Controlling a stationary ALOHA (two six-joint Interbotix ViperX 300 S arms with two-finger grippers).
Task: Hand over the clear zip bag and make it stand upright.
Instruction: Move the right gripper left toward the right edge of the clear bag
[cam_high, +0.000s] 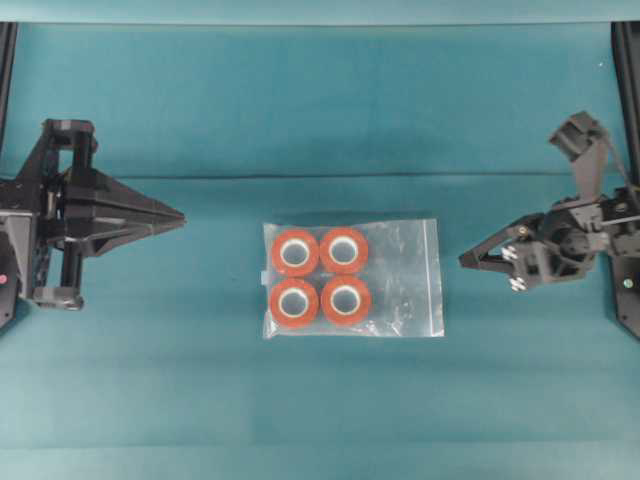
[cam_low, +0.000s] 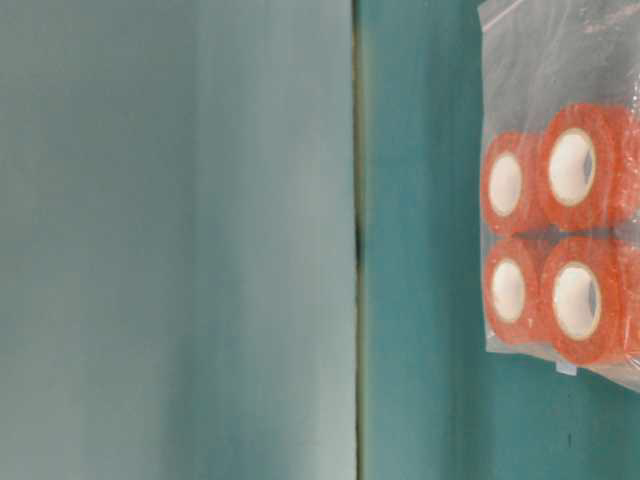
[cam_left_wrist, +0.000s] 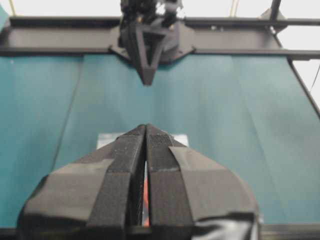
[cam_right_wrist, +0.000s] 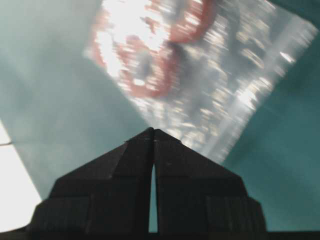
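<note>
From overhead, the clear zip bag (cam_high: 352, 278) lies flat in the middle of the teal table cloth (cam_high: 300, 100), its four orange-red tape rolls (cam_high: 320, 277) packed toward the left half and the right half empty plastic. The left gripper (cam_high: 180, 217) points at it from the left with jaws pressed together, holding nothing; the right gripper (cam_high: 466, 260) sits to the right, angled, also closed and empty. Both are well apart from the bag, so I judge no step has begun: the first pickup is still ahead. That move calls for one gripper to open, come down on a bag edge and pinch it. The empty right half looks the easier place to grip. Bare cloth surrounds the bag on every side, leaving open room for either approach.

The table-level view appears turned sideways; it shows the bag (cam_low: 560, 200) with the rolls (cam_low: 545, 245) inside, lying on the cloth, and neither gripper.

The left wrist view shows its jaws meeting at the tips (cam_left_wrist: 145, 129), the bag's pale edge (cam_left_wrist: 107, 138) just visible beyond them, and the opposite arm far across.

The right wrist view shows its fingers closed tip to tip (cam_right_wrist: 152, 131), with the bag (cam_right_wrist: 210, 75) blurred and glinting ahead, its nearest corner close to the tips.
</note>
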